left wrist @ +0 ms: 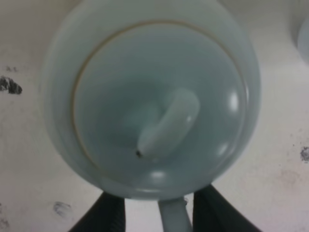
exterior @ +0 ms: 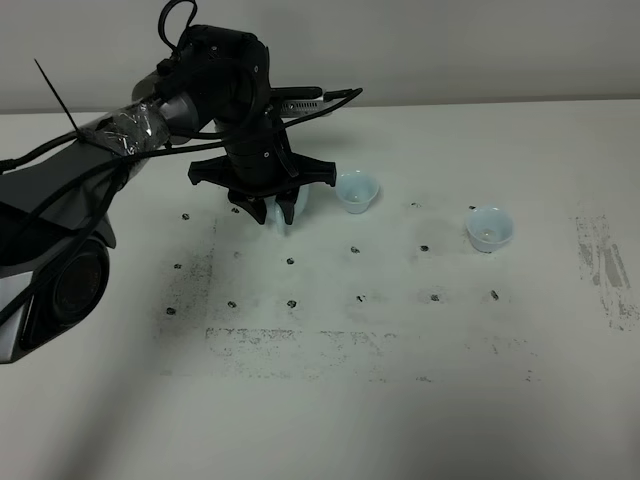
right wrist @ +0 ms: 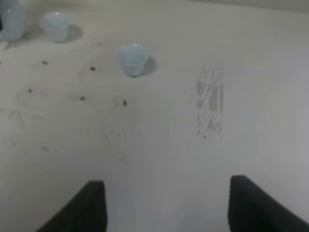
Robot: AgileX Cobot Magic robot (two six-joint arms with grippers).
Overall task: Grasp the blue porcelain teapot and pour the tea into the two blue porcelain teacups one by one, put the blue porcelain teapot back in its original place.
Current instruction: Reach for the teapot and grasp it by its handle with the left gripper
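Observation:
The blue porcelain teapot point(left wrist: 154, 96) fills the left wrist view from above, lid and knob facing the camera. Its loop handle point(left wrist: 173, 217) runs between the two black fingers of my left gripper point(left wrist: 159, 208), which stands open astride it, with a gap showing on one side. In the high view the left gripper point(exterior: 270, 212) hangs over the teapot point(exterior: 301, 203) and hides most of it. One teacup point(exterior: 356, 190) stands just right of the teapot, the other teacup point(exterior: 489, 228) further right. My right gripper point(right wrist: 169, 208) is open and empty, with both teacups point(right wrist: 131, 59) point(right wrist: 55, 25) far ahead.
The white table point(exterior: 400, 400) carries small dark marks in a grid and a scuffed grey patch point(exterior: 605, 265) near its right edge. The left arm point(exterior: 120, 130) stretches in from the left side with cables along it.

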